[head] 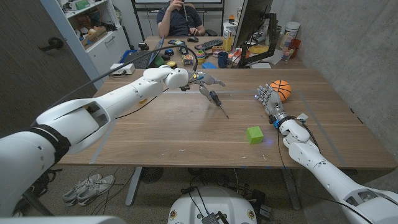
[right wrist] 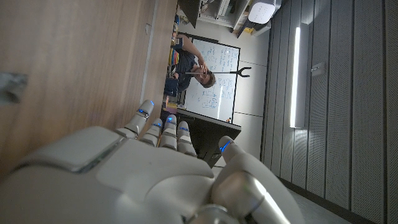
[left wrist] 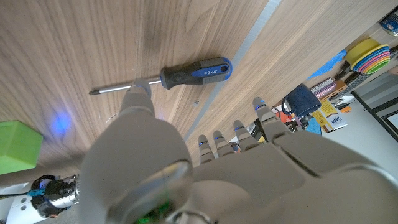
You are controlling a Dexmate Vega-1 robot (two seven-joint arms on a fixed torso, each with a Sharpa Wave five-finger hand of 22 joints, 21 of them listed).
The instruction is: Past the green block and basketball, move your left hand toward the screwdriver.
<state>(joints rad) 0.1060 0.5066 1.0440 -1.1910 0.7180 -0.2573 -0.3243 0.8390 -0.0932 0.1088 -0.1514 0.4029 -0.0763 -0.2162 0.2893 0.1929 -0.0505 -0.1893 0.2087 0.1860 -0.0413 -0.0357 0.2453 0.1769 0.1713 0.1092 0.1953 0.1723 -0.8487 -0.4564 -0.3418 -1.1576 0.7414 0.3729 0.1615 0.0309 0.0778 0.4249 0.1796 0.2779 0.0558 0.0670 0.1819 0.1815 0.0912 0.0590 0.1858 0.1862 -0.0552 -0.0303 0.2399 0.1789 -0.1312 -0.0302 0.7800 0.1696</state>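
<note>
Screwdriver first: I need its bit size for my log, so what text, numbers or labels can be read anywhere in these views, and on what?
"#2x4"": white print on the blue and black handle of the screwdriver, left wrist view.
Whiteboard writing behind the person, right wrist view: too blurred to read.
Boxes and papers on the far desk: too small to read.

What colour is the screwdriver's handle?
The screwdriver has a dark grey and blue handle with white lettering; it shows best in the left wrist view.
</note>
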